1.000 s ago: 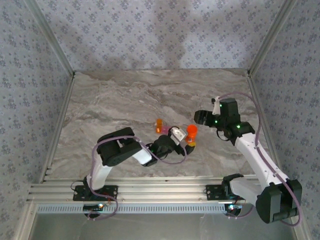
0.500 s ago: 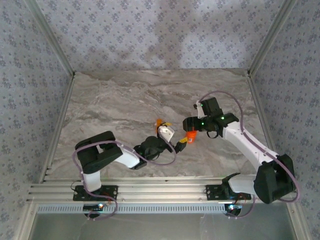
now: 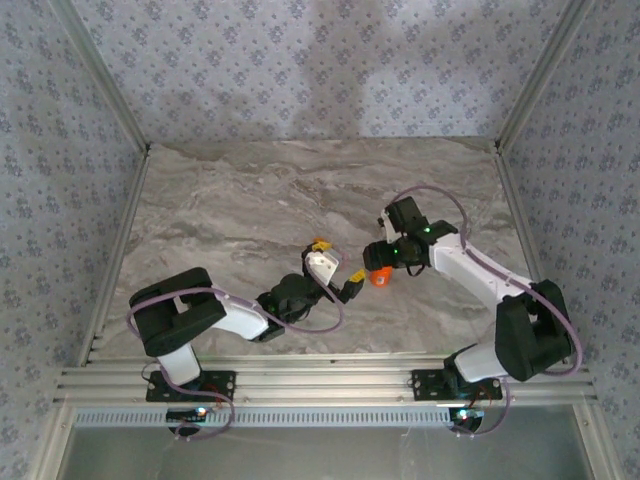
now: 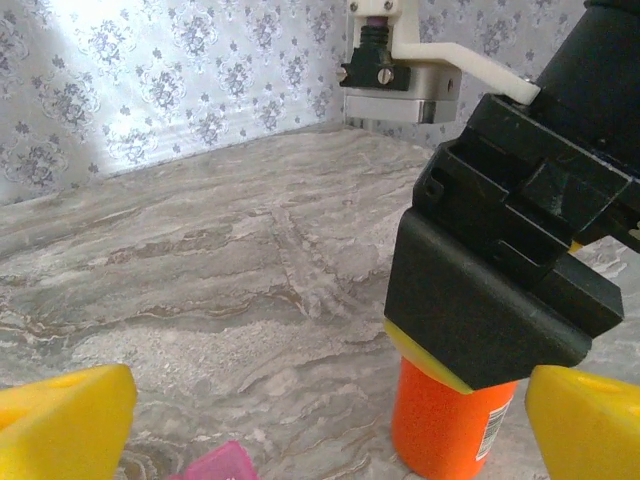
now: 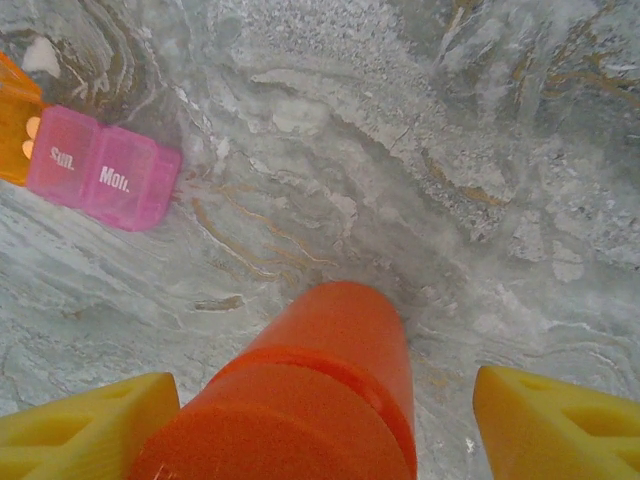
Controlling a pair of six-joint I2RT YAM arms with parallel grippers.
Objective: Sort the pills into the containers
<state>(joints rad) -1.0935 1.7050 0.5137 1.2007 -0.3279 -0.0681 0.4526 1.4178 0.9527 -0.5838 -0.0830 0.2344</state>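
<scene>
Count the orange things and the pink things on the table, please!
Orange: 2, the bottle and the orange pill compartment at the right wrist view's edge
Pink: 2, the Sun. compartment and the Mon. compartment
Total: 4

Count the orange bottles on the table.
1. The orange bottle stands upright between the open fingers of the right pincer, right of the pink pill compartments. The arms may hide others.

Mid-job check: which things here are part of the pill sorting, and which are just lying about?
Job: pill box; orange bottle, probably the pill supply, straddled by the open right gripper.
Just there: marble table; patterned walls.
</scene>
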